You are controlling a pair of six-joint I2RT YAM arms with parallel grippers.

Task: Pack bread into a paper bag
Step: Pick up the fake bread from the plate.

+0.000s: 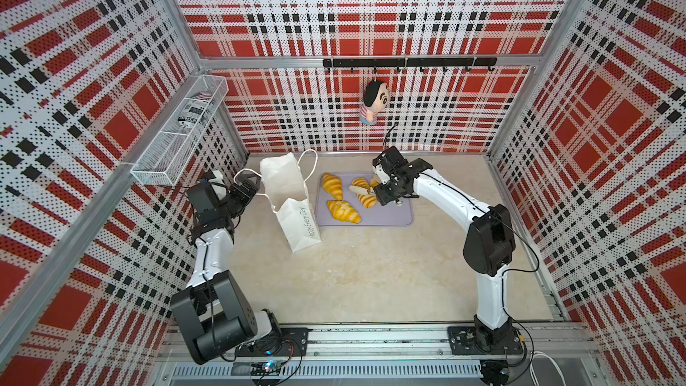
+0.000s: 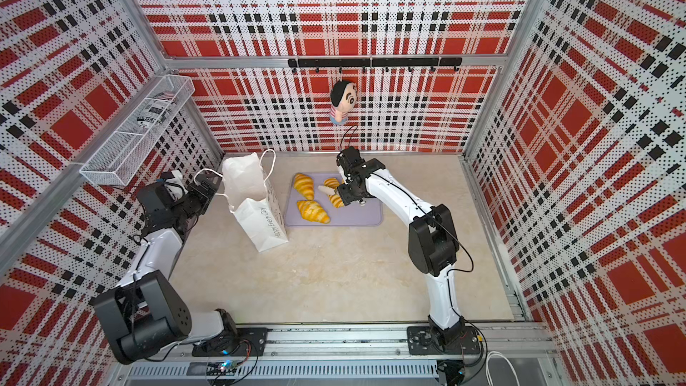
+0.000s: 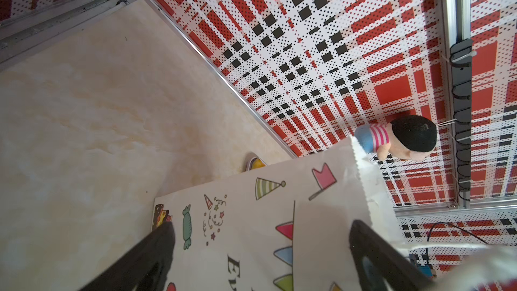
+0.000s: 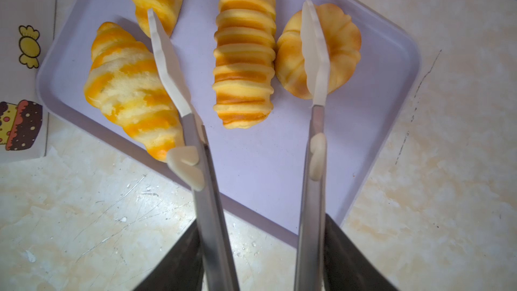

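Observation:
The white paper bag (image 1: 297,224) stands open left of the lavender tray (image 1: 393,213). Two croissants (image 1: 331,185) (image 1: 343,211), a ridged long roll (image 1: 366,200) and a small ring bun (image 1: 373,182) lie on the tray. My right gripper (image 4: 263,247) holds the metal arms of white-tipped tongs (image 4: 204,163). The tong blades stand apart on either side of the roll (image 4: 243,57), one over the ring bun (image 4: 341,51). My left gripper (image 3: 260,236) is open at the bag's printed side (image 3: 251,233), with a cord handle (image 1: 241,172) looped by it.
A white wire basket (image 1: 178,135) juts from the left wall above my left arm. A plush doll (image 1: 374,102) hangs from the black hook rail (image 1: 408,62) on the back wall. Plaid walls close in three sides.

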